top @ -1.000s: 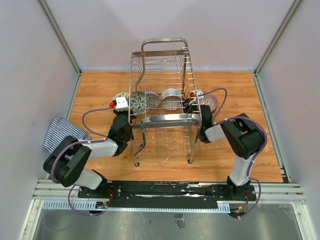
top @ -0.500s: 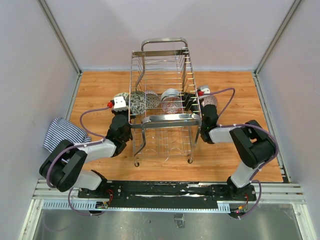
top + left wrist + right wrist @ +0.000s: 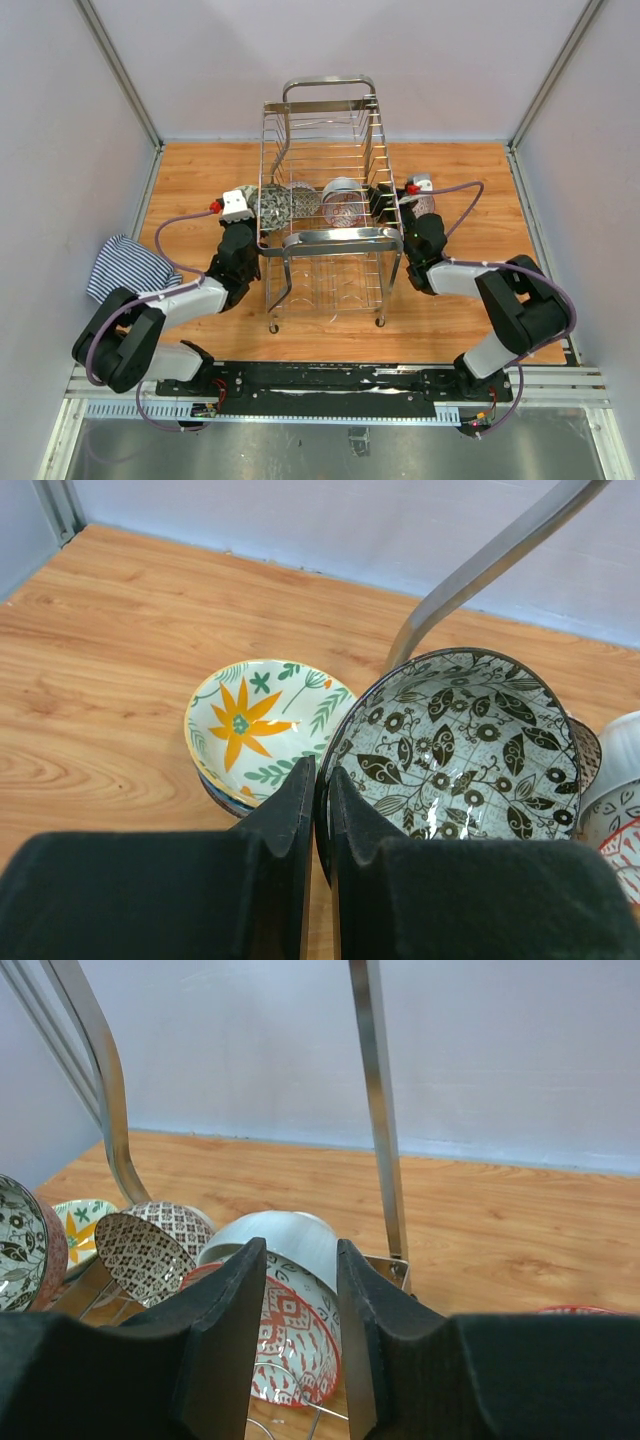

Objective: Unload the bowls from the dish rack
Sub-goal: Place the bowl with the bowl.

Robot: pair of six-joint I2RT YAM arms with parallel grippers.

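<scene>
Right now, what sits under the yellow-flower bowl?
The yellow-flower bowl rests nested on another bowl. Only that one's dark rim edge shows; its inside and pattern are covered.

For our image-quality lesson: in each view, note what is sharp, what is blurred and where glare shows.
Left wrist: leaf bowl sharp, small glints on its glaze, left fingers soft. Right wrist: right fingers soft, red bowl clearer. Top: even light, rack bars shine.

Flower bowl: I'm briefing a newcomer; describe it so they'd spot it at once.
Find the chrome dish rack mid-table. Just outside its left side sits the flower bowl. Unlike the dark leaf-patterned bowl beside it, its cream inside bears an orange-yellow flower and green sprigs.
</scene>
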